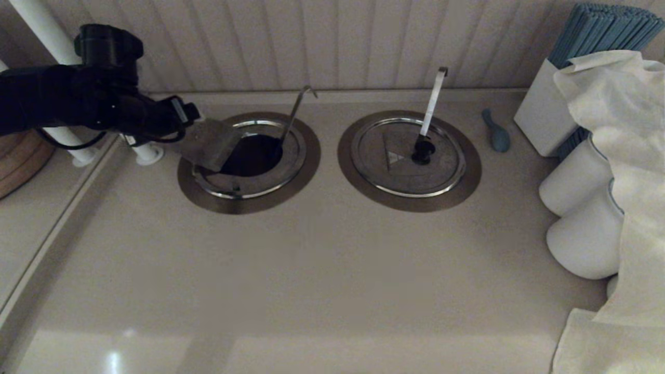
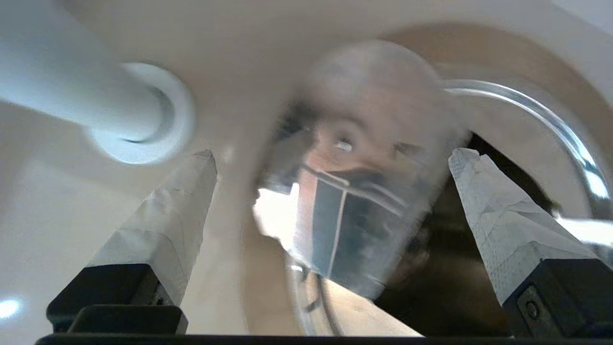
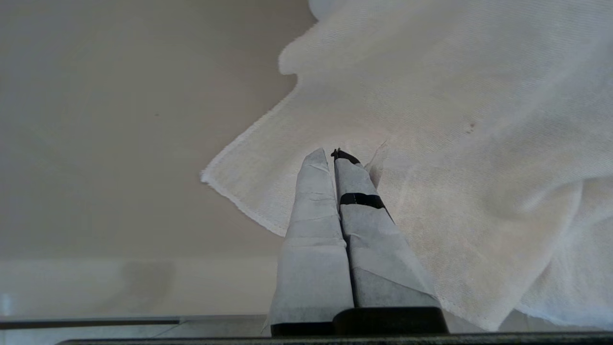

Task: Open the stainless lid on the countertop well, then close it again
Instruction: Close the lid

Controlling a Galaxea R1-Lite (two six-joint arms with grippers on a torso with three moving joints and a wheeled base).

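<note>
Two round wells sit side by side in the beige counter, seen from the head camera. Toward the robot's left is the countertop well, its dark hole showing inside a wide brushed-steel flange, with a thin hooked rod leaning out of it toward the back wall. The stainless lid has its flap tilted up over the left part of the opening (whether the rest of the disc still lies in the rim is hard to tell). The left gripper is at the raised flap's upper edge, its black arm reaching in from the left. To the right, the twin lid lies flat and closed, with a black knob and a broad pale strip handle standing up. Farther right are a small blue-grey object, white cylindrical containers and a white cloth.

From the left wrist camera, the left gripper has its two taped fingers spread wide apart, the blurred, shiny lid between and beyond them, not pinched. A white post stands nearby.

From the right wrist camera, the right gripper is parked over the white cloth, its fingers pressed together on nothing.
</note>
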